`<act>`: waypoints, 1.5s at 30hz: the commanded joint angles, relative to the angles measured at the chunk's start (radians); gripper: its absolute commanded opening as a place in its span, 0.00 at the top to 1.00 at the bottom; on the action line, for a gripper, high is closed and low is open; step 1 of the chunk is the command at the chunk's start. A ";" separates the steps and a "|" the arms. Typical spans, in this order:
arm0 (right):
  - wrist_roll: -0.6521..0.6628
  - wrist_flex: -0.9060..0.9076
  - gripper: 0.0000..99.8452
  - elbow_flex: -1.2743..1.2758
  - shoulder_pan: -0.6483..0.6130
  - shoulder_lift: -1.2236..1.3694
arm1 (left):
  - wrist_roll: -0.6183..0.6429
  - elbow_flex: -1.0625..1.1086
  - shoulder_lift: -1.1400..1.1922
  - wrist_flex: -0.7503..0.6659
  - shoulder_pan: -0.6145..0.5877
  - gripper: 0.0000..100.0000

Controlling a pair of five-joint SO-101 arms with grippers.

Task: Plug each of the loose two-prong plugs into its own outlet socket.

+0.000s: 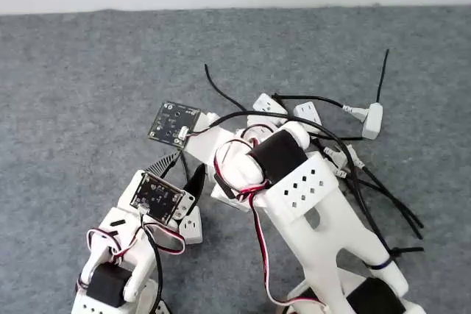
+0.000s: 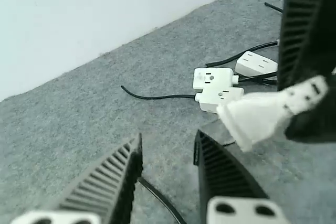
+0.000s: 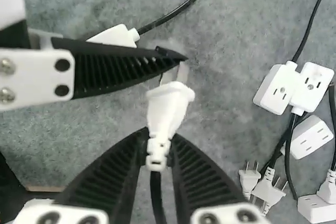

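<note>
Plug [image 3: 167, 108] pinched by right fingers [image 3: 107, 182] (left fingers [image 2: 107, 182] spread).

You have a white moulded two-prong plug [image 3: 167, 106], black rubber cords [image 3: 184, 2], white plastic outlet sockets [image 3: 294, 90] and a speckled grey felt table cover [image 1: 88, 79]. The ribbed gripper fingers [image 3: 110, 182] are black, the plastic arm shells [image 1: 331, 240] white, with thin red, black and white wires [image 1: 259, 240].

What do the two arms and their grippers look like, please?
The left arm and right arm are white shells with black motors and red-white-black wires. The left gripper and right gripper have black ribbed tapering fingers on white screwed mounts.
</note>
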 commanded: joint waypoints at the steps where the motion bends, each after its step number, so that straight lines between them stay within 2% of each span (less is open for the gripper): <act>1: -0.014 -0.024 0.99 -0.005 0.005 -0.019 | -0.006 -0.004 0.002 -0.008 -0.005 0.83; 15: -0.015 -0.084 0.99 0.080 0.007 -0.018 | -0.006 -0.004 0.002 -0.008 -0.005 0.83; 20: -0.015 -0.120 0.93 0.123 0.010 -0.025 | -0.006 -0.002 0.002 -0.008 -0.011 0.83; 25: -0.066 -0.180 1.00 0.135 0.024 -0.018 | -0.006 -0.002 0.002 -0.005 -0.008 0.83; 36: -0.055 -0.205 0.99 0.164 0.033 -0.030 | -0.037 0.013 0.002 -0.008 -0.009 0.83; 40: -0.034 -0.179 0.99 0.118 0.077 -0.030 | -0.038 0.013 0.000 -0.015 -0.015 0.83; 45: -0.005 -0.081 0.99 0.023 0.088 -0.030 | 0.000 0.015 0.000 -0.080 -0.161 0.83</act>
